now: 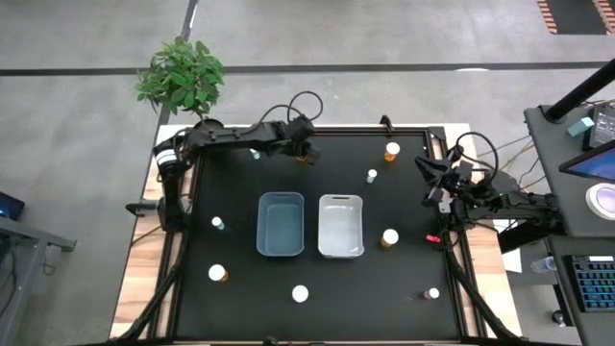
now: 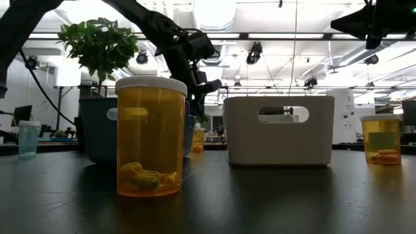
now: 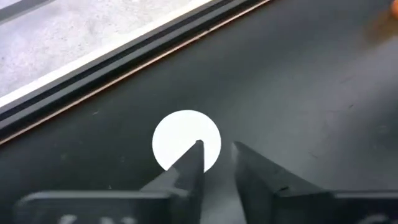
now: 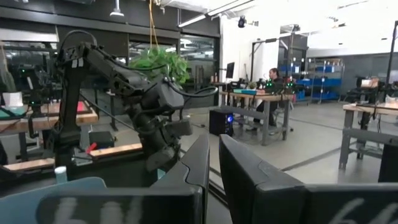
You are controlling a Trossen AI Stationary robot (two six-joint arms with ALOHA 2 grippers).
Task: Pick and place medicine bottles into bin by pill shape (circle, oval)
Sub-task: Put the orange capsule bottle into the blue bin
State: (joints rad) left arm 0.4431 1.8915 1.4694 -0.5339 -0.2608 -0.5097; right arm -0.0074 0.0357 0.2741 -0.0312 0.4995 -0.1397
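While my left gripper [image 3: 216,155] hovered over a white-capped bottle [image 3: 180,137] at the table's twelve o'clock edge, its fingers stood slightly apart. My right gripper [image 4: 212,155] waited at three o'clock, fingers narrowly parted.

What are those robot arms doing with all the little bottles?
They are sorting medicine bottles into two bins, a blue bin and a white bin. Both bins look empty so far. The left gripper is reaching down over a white-capped bottle near the table's far edge, not holding it yet. The right gripper waits at the right side.
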